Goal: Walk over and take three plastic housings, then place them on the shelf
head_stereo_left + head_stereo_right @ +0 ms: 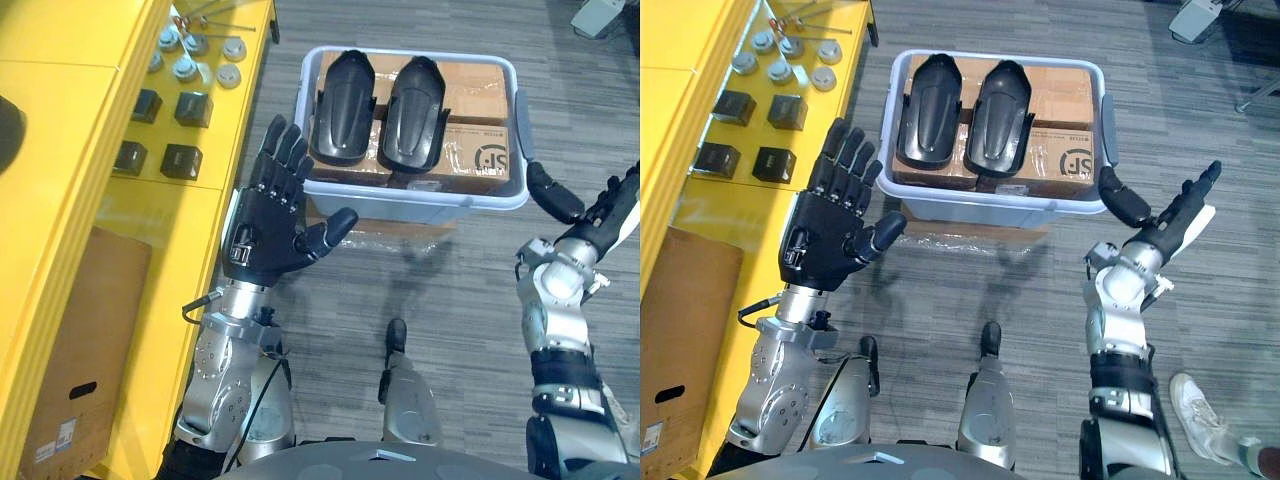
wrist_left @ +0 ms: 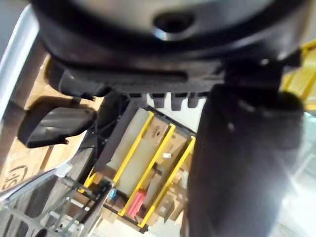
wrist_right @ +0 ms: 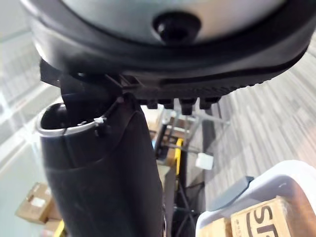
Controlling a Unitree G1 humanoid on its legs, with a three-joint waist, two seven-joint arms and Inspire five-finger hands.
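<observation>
Yellow shelf [image 1: 60,150]: on the left
Pale bin [image 1: 420,205]: ahead, cardboard boxes [image 1: 470,90] inside
Black housings [image 1: 345,105]: two, side by side atop the boxes
Left hand [image 1: 262,235]: spread, empty, just beside the bin's near-left corner
Right hand [image 1: 1162,232]: splayed, empty, off the bin's right edge

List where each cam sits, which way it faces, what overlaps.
Left eye view: head, facing down at the bin with two housings; both arms, open left hand show.
Right eye view: head, same downward look; open right hand beside the bin.
Left wrist view: along the left hand toward two housings, far yellow racks.
Right wrist view: along the right hand toward the bin's corner.
Shared: eye views match; both wrist views catch the cardboard boxes.
</observation>
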